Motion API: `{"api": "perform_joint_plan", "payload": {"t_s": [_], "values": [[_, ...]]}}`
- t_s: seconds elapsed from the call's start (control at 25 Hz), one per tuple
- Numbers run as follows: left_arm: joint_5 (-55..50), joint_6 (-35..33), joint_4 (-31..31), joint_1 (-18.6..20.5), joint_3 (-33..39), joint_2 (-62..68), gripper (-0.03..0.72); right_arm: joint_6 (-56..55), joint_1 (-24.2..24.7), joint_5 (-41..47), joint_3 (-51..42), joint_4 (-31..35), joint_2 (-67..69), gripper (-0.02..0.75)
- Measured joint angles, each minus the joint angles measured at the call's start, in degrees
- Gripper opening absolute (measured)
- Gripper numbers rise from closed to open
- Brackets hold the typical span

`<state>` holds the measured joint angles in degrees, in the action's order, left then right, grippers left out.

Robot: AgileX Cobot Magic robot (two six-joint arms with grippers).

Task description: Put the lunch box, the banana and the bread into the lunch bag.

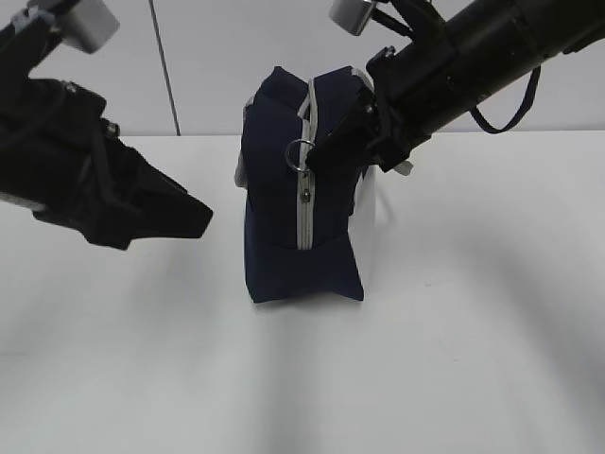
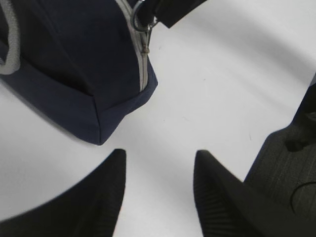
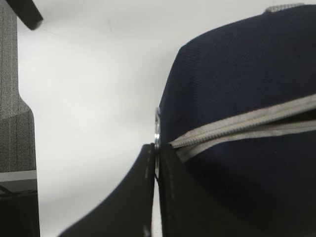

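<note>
The lunch bag [image 1: 301, 199] stands at mid-surface, zipper [image 1: 303, 222] running vertically down its near end. The right end effector [image 1: 333, 144] is pressed together on the ring pull [image 1: 297, 154] at the bag's top — the farther arm. The left end effector [image 1: 194, 213] hangs spread and empty, left of the bag.

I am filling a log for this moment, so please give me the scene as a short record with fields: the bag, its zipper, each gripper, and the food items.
bag: navy lunch bag standing on the white table
zipper: grey zipper partly open down the near end
ring pull: metal ring pull pinched by right gripper
right gripper: right gripper shut on the ring pull
left gripper: left gripper open, empty, beside the bag
lunch box, banana, bread: not visible
</note>
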<state>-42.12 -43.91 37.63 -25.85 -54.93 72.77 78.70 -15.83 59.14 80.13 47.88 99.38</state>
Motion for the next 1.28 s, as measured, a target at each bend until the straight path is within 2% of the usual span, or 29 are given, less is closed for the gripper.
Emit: {"api": "perform_joint_plan", "payload": {"t_s": [0.16, 0.28, 0.52, 0.68, 0.92, 1.0, 1.12, 1.28], "values": [[7.7, -13.6, 10.8, 0.0, 6.4, 1.3, 0.359, -0.3, 0.0, -0.1, 0.1, -0.6, 0.0, -0.016], [9.6, -21.7, 17.4, 0.0, 8.6, 4.6, 0.385, -0.5, 0.0, -0.1, 0.1, -0.7, 0.0, -0.016], [12.5, -34.7, 30.3, 0.0, 8.8, 12.6, 0.43, -0.6, 0.0, -0.1, 0.1, -0.7, 0.0, -0.016], [13.5, -47.6, 43.2, 0.0, 8.8, 16.3, 0.447, -0.7, 0.0, -0.1, 0.1, -0.7, 0.0, -0.016], [14.7, -61.4, 59.1, 0.0, 8.8, 20.5, 0.449, -0.7, 0.0, -0.1, 0.1, -0.7, 0.0, -0.016], [15.0, -65.0, 62.7, 0.0, 8.8, 21.2, 0.449, -0.7, 0.0, -0.1, 0.1, -0.8, 0.0, -0.016], [14.4, -69.3, 62.7, 0.0, 8.8, 21.5, 0.449, -0.7, 0.0, -0.1, 0.1, -0.8, 0.0, -0.016], [13.6, -70.3, 62.7, 0.0, 8.8, 22.7, 0.426, -0.7, 0.0, -0.1, 0.1, -0.8, 0.0, -0.016]]}}
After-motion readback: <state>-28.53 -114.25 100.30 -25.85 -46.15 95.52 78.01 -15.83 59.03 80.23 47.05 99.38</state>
